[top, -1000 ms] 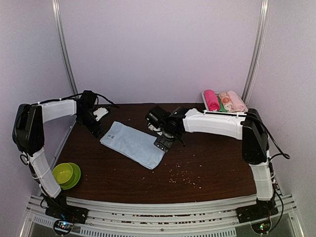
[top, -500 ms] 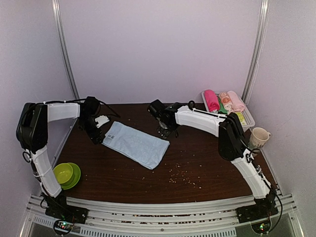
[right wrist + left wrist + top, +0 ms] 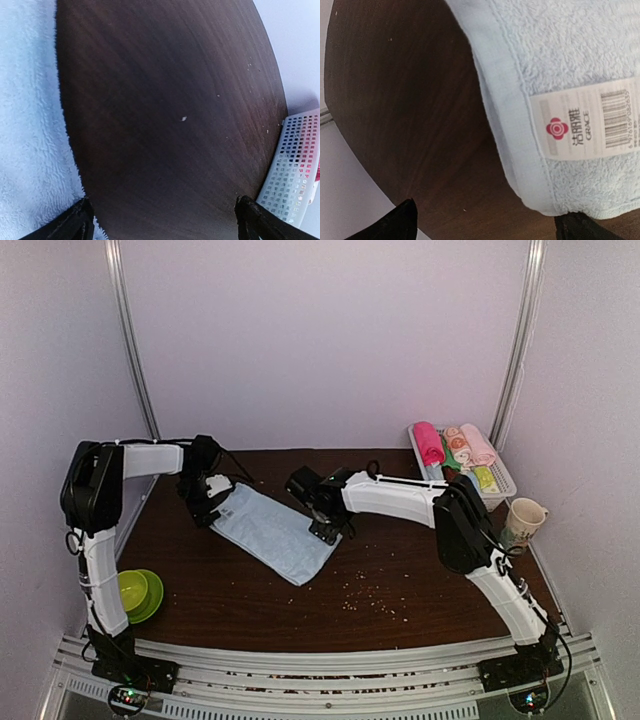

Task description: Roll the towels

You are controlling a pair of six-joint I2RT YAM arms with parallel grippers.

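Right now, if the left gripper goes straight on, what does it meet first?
Probably the light blue towel, at its hemmed edge by the white tag; one finger would meet the bare table.

A dark brown wooden table (image 3: 420, 570) fills the middle of the top view, its grain running in long streaks and its surface giving a dull sheen under soft, even light that casts only faint shadows. Pale crumbs (image 3: 365, 595) lie scattered toward 5 o'clock of its centre. At 12 o'clock rises a plain lilac back wall (image 3: 320, 340). It meets a left wall (image 3: 50, 360) at 9 o'clock and a right wall (image 3: 590, 360) at 3 o'clock, both the same colour. A silver upright strip (image 3: 128, 340) marks the 11 o'clock corner and another (image 3: 521, 330) the 1 o'clock corner. At 6 o'clock a ribbed aluminium rail (image 3: 330, 655) runs along the table's near edge.
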